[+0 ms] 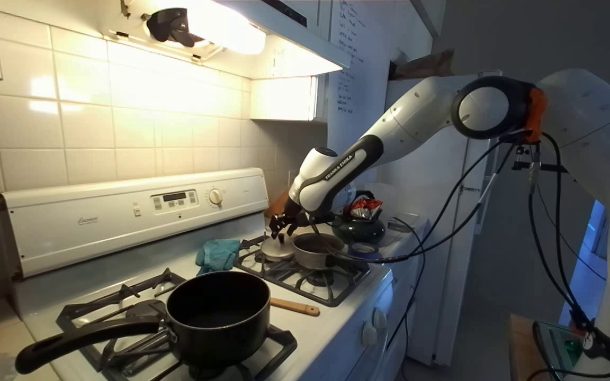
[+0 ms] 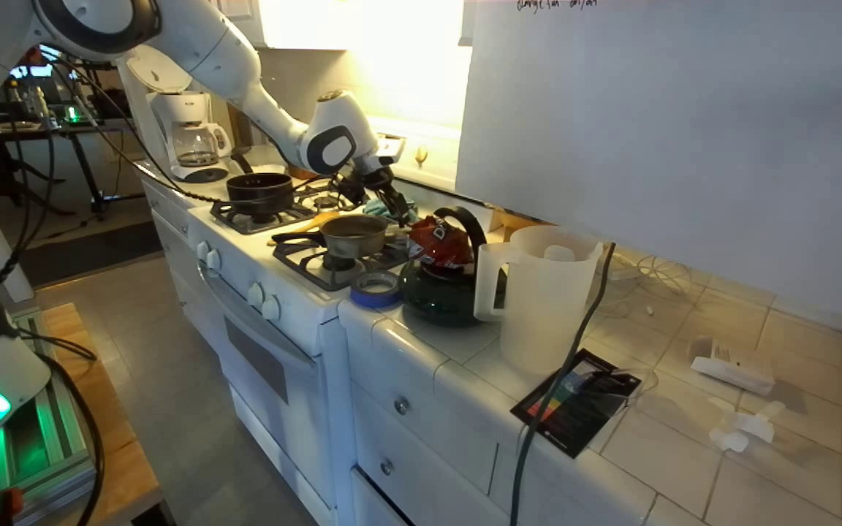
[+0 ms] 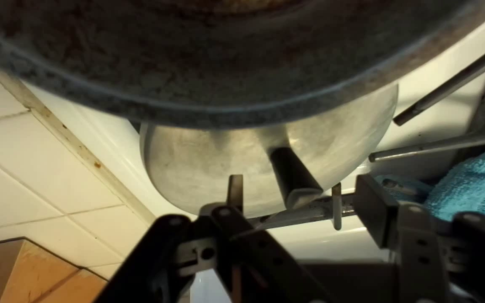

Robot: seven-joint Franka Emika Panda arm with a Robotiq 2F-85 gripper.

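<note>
my gripper (image 3: pixel 302 194) is spread fairly wide, holding nothing; just below it lies the lid (image 3: pixel 209 168), whose knob (image 3: pixel 292 174) stands upright, long axis pointing at my gap.

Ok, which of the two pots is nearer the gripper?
The grey pot, beside the knobbed lid that the open gripper hovers over; the black pot stands farther off, on the other grate.
</note>
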